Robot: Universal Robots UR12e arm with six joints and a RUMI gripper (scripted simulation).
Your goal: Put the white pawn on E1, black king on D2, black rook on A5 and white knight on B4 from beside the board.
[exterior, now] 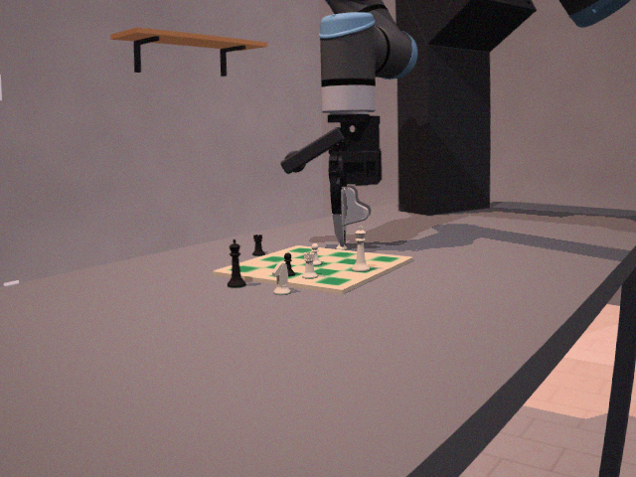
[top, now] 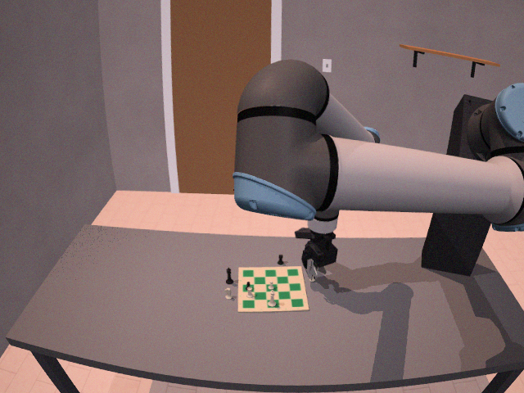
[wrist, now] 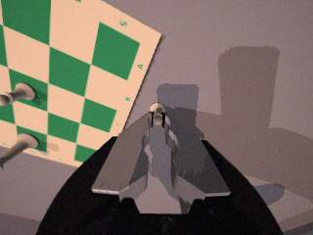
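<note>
We have the white pawn (wrist: 156, 109) clamped in our gripper (wrist: 157, 128), just off the board (top: 259, 308) on its side toward the desk's right edge. Pickup looks done; next we lift clear and carry it over to E1.

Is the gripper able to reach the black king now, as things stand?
Probably not yet: the gripper is shut on the white pawn off the board's other edge; the black king stands unobstructed.
</note>
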